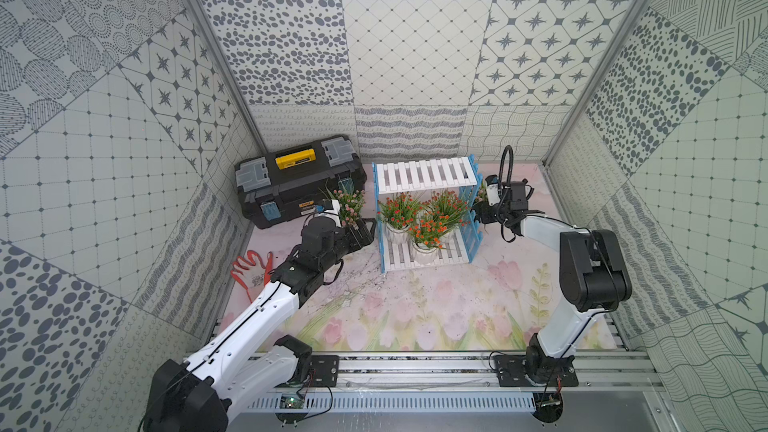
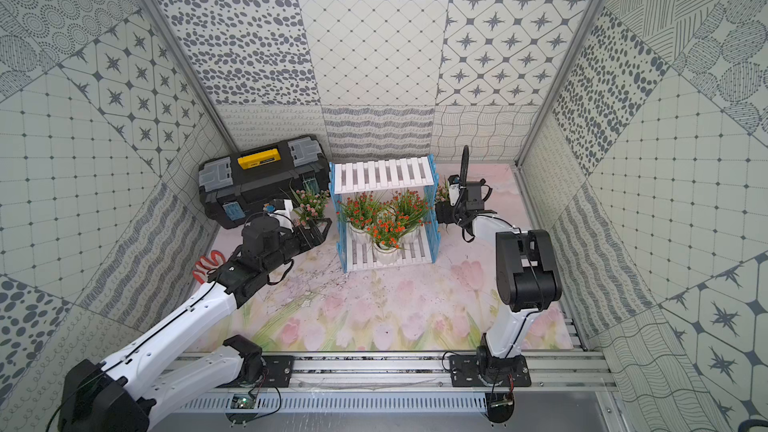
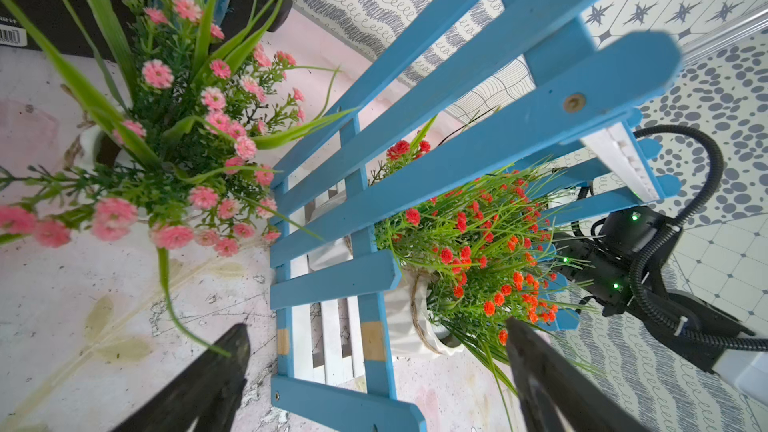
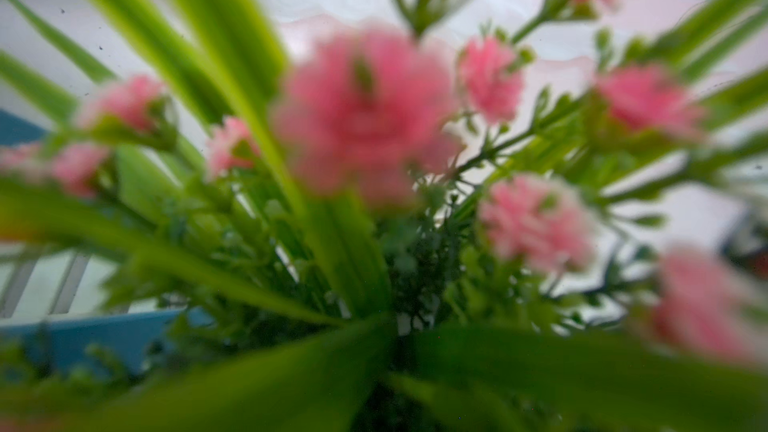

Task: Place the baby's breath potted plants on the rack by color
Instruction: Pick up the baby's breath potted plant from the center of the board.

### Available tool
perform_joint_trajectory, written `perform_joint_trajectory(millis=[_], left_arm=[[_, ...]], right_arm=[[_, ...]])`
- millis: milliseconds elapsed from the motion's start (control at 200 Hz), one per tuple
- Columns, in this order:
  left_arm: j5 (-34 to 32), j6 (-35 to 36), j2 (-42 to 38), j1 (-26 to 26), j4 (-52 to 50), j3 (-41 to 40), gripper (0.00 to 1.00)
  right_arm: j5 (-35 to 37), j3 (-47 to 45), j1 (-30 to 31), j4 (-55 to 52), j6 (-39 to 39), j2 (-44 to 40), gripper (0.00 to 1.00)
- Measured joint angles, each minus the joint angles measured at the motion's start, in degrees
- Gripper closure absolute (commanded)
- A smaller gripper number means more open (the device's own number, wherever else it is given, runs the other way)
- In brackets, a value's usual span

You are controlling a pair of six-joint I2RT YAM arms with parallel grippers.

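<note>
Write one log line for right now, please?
orange plants: lower shelf | left hand: open, beside pink plant | right hand: at other pink plant, grip unclear

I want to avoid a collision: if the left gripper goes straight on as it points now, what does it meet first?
Probably the rack's blue picket side, straight ahead of the open left gripper in its wrist view. The pink plant stands off that line, though depth is unclear.

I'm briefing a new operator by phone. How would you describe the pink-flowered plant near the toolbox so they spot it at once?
Find the black toolbox with the yellow handle. Between it and the blue-sided rack stands a potted plant. Its blossoms are pink, not orange-red like the rack's plants; the other pink plant is past the rack.
</note>
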Motion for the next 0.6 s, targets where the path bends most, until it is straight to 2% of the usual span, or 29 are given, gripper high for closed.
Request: perform_joint_trajectory(millis=[250, 600], left_arm=[[-0.1, -0.2, 0.0, 0.0, 0.5, -0.5, 0.04], [-0.1, -1.1, 0.2, 0.0, 1.9, -0.7, 0.04]], right_arm=[[1.8, -3.1, 0.1, 2.2, 0.4, -1.9, 0.13], [2.5, -4.4, 0.1, 3.2, 1.0, -2.8, 0.25]])
